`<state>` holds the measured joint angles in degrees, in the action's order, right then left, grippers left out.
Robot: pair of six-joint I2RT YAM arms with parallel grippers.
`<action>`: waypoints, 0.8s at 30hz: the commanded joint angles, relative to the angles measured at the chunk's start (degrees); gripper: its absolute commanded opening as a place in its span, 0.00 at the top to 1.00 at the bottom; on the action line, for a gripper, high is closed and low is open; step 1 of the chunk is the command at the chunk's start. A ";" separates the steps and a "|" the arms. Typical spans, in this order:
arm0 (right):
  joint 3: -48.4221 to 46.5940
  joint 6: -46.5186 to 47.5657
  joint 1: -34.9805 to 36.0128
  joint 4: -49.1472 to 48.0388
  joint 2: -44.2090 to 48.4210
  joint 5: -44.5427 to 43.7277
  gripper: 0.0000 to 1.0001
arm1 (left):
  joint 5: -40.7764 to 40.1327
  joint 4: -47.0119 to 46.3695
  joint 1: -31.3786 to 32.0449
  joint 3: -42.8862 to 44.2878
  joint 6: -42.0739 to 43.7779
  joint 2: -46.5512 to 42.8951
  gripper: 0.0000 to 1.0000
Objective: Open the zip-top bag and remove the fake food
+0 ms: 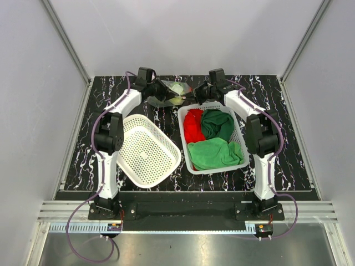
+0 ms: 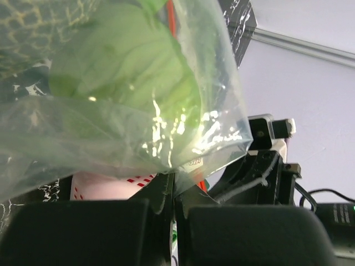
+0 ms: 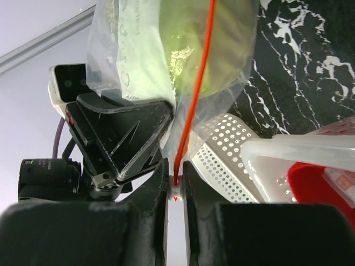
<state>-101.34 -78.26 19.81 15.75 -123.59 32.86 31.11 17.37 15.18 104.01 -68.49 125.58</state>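
Note:
The clear zip-top bag [image 1: 173,93] hangs between both grippers above the table's far edge. Pale green fake food [image 1: 176,88] shows through it. My left gripper [image 1: 159,88] holds the bag close beside its slider. In the left wrist view the left gripper [image 2: 173,180] is shut on a fold of the bag [image 2: 211,127], with the green fake food [image 2: 122,72] just above. In the right wrist view my right gripper [image 3: 176,169] is shut on the white slider [image 3: 176,191] at the end of the red zip strip [image 3: 201,72]. The fake food [image 3: 183,50] bulges inside the bag [image 3: 119,44].
A white perforated basket [image 1: 147,149] lies tilted in front of the left arm. A second basket [image 1: 239,136] in front of the right arm holds a red cloth [image 1: 193,124] and green cloths [image 1: 213,152]. Its rim [image 3: 288,149] shows close below the right gripper.

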 commanded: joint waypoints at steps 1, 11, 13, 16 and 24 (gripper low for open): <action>1.76 0.48 -1.44 -0.37 2.74 -1.40 0.95 | 1.58 -4.44 -1.99 -2.14 2.13 -6.31 1.00; 0.36 -0.40 -2.50 -0.98 -0.51 -0.87 0.95 | 3.69 -6.20 -2.61 -5.03 2.48 -8.42 1.00; -0.26 -0.14 -3.20 -1.33 -1.12 -0.69 0.95 | 3.78 -6.99 -2.79 -6.53 2.66 -9.30 1.00; -1.75 0.47 -3.99 -1.33 -2.26 -0.08 0.95 | 3.87 -8.22 -3.14 -9.17 2.66 -10.35 1.00; -3.34 2.14 -3.99 -3.18 -2.72 4.76 0.92 | 5.01 -9.19 -3.40 -11.01 2.66 -10.97 1.00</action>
<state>-104.60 -77.80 18.15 14.20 -128.79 39.35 33.50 10.50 13.28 94.00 -67.29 119.72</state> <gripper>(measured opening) 0.156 0.009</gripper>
